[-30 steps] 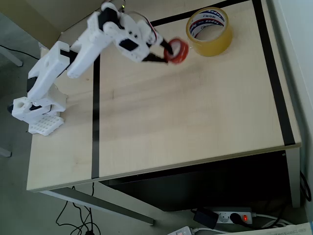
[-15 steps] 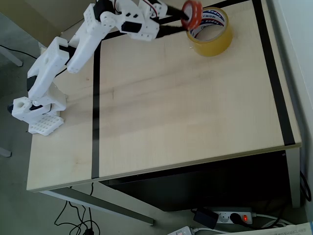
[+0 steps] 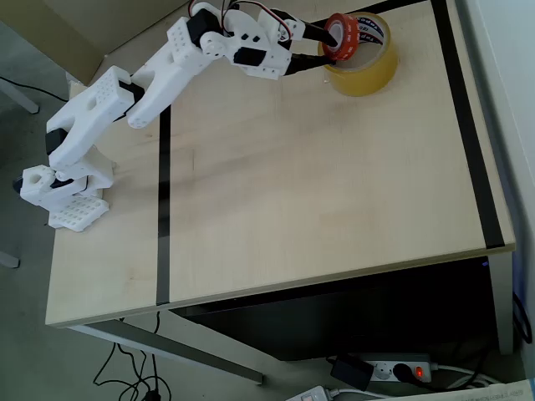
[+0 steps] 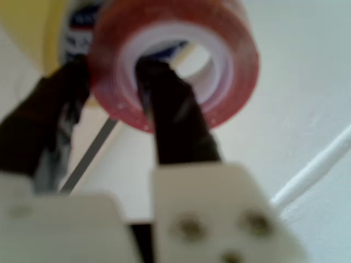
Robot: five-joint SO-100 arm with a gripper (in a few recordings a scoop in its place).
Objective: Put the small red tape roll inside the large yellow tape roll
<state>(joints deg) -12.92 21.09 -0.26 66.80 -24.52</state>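
One second took your gripper (image 3: 328, 43), clamped on the small red tape roll (image 3: 339, 35), from upper centre over the large yellow tape roll (image 3: 364, 63); lowering remained.

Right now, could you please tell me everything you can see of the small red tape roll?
The small red tape roll is a glossy red ring with a white inner core. The gripper is shut on its wall: one dark finger reaches through the hole, the other presses the outside. In the overhead view it is held tilted, not flat, at the left rim of the large yellow tape roll, overlapping its opening. Whether the two rolls touch cannot be told.
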